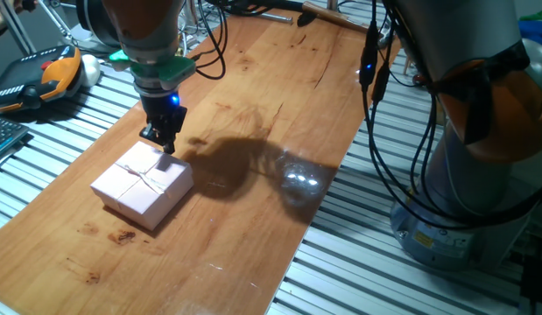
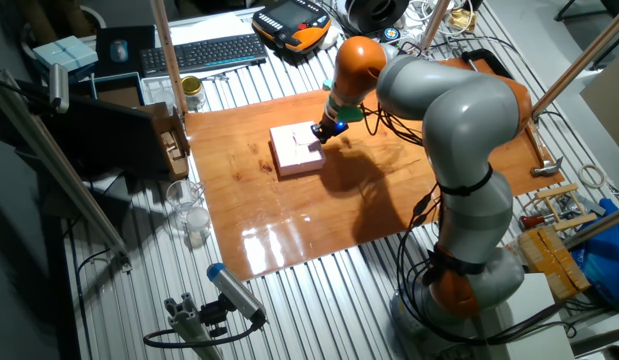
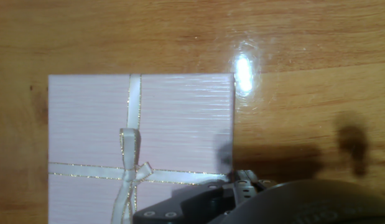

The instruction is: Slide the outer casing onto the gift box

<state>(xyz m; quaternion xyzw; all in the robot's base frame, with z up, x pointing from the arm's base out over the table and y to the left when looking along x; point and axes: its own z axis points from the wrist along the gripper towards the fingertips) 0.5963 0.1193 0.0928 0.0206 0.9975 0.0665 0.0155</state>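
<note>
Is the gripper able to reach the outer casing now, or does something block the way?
Probably yes. The gripper hangs right at the back edge of the outer casing, near its ribbon bow. Nothing stands between them on the wooden table. Whether the fingers already touch it, I cannot tell.

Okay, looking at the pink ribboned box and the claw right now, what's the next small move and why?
Probably lift the claw straight up and clear. The outer casing looks seated square on the wooden table, with no tray showing beneath it, and the claw sits at its edge near the bow. Whether the claw is open cannot be told.
</note>
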